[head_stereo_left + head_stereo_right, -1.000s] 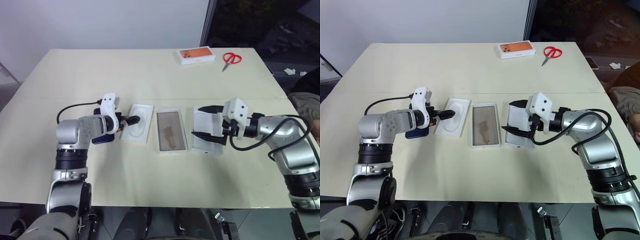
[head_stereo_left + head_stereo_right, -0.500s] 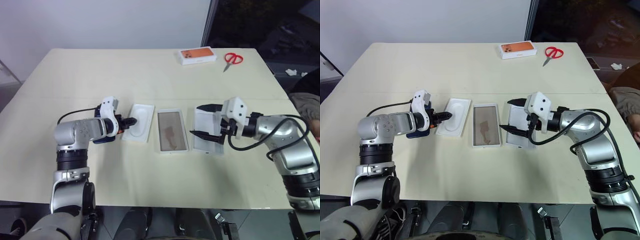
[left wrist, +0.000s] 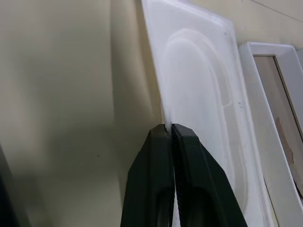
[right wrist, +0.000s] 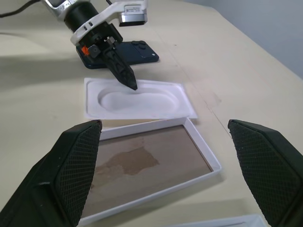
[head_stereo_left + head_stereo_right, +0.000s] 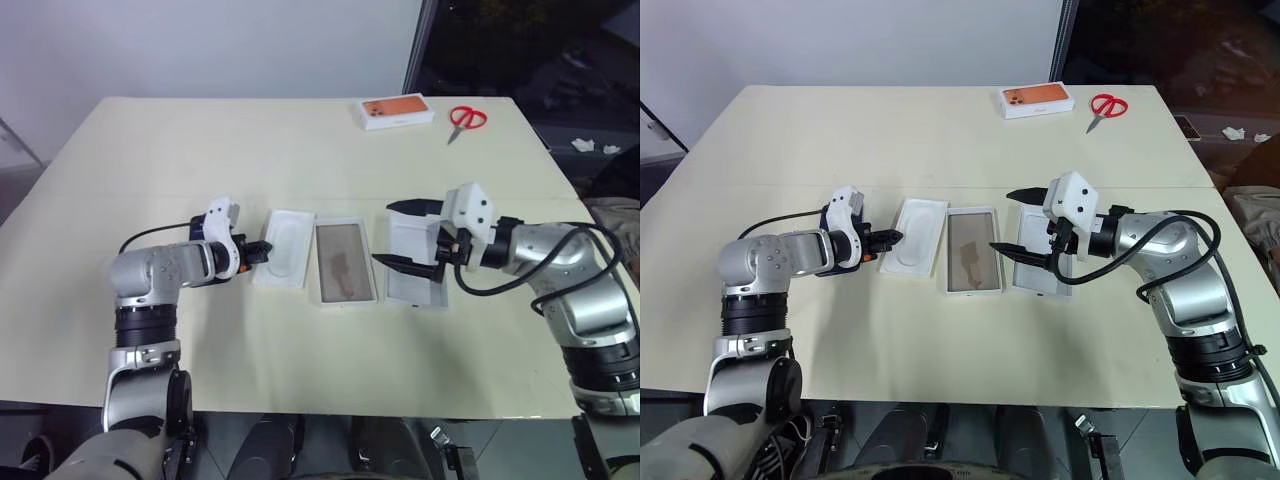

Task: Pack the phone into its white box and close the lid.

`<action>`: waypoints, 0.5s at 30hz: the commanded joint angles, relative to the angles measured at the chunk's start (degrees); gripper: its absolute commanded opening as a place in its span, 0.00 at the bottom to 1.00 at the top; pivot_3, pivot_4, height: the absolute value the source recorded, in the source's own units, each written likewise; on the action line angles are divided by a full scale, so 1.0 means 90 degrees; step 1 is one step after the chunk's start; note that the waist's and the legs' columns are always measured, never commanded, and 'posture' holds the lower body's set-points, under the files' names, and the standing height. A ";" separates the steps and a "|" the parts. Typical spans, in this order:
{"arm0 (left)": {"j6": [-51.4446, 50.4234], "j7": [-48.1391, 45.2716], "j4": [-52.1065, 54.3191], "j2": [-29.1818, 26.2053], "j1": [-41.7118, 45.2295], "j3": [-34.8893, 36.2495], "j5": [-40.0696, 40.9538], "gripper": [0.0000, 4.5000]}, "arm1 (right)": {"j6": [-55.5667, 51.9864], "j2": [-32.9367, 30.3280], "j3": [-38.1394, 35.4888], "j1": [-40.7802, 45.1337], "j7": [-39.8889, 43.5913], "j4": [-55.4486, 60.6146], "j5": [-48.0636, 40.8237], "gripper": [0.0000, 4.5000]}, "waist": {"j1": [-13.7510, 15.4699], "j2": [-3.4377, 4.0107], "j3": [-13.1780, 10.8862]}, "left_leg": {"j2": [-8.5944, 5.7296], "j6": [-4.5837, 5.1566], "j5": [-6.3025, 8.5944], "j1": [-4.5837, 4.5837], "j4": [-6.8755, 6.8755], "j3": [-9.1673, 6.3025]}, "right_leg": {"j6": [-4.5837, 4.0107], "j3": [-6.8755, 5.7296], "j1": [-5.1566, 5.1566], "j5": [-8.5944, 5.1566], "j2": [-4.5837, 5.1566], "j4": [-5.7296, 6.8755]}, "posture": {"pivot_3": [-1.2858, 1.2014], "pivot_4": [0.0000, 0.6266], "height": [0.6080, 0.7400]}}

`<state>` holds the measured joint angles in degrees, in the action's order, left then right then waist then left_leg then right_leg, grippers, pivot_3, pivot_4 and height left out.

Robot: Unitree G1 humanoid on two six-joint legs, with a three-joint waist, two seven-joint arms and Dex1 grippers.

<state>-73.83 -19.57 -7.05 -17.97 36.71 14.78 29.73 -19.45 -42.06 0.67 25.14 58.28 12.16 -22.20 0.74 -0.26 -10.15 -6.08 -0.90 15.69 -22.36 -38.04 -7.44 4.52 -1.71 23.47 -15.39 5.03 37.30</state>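
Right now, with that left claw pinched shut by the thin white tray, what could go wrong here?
The shut left gripper sits at the edge of the white insert, not on the phone; it might shove the insert against the white box. The phone lies partly under the left arm, so the arm could bump it. The open right gripper hangs over the lid and could knock it.

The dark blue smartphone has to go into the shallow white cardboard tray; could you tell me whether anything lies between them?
Yes. The thin white insert with an oval recess lies flat on the table between the dark blue smartphone and the shallow white cardboard tray. The left gripper, shut, has its tips at that insert's near edge.
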 commanded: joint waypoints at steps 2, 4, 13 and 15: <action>-0.0203 0.0053 0.0016 0.0016 -0.0086 0.0438 0.0231 0.00 | 0.0100 -0.0038 -0.0177 -0.0069 0.0002 0.0007 -0.0023 1.00 | -0.0011 0.0000 0.0000 | 0.0001 0.0000 0.0000 0.0000 0.0000 0.0000 | 0.0000 0.0000 0.0001 0.0000 -0.0001 0.0001 | 0.52 0.24 1.00; -0.0394 0.0165 -0.0018 0.0211 0.0052 0.1048 0.0546 0.00 | 0.0166 -0.0049 -0.0167 -0.0134 0.0029 -0.0031 0.0010 1.00 | -0.0009 0.0000 0.0000 | 0.0001 0.0000 0.0000 0.0000 0.0000 0.0000 | 0.0000 0.0000 0.0002 0.0000 -0.0001 0.0001 | 0.52 0.24 1.00; -0.1802 0.0993 0.1457 0.0666 0.0149 0.2034 0.0895 0.00 | 0.0145 -0.0483 -0.0288 -0.0765 0.0674 -0.0172 -0.0167 1.00 | 0.0009 -0.0006 -0.0004 | 0.0001 0.0000 0.0000 -0.0002 0.0000 0.0000 | 0.0001 0.0000 0.0002 0.0000 -0.0001 0.0000 | 0.52 0.24 1.00; -0.2034 0.1261 0.1807 0.1166 0.0340 0.2302 0.0982 0.00 | -0.0083 -0.0489 -0.0422 -0.0742 0.0784 -0.0113 -0.0493 1.00 | 0.0008 -0.0007 -0.0004 | 0.0000 0.0000 0.0000 -0.0002 -0.0001 0.0001 | 0.0001 0.0000 0.0001 0.0000 -0.0001 0.0000 | 0.52 0.24 1.00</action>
<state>-90.25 -10.15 5.36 -10.07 37.33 33.55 36.86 -19.14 -46.12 -0.10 17.41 64.40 9.73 -23.42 0.81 -0.33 -10.19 -6.08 -0.90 15.69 -22.38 -38.06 -7.44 4.53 -1.72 23.45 -15.39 5.02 37.29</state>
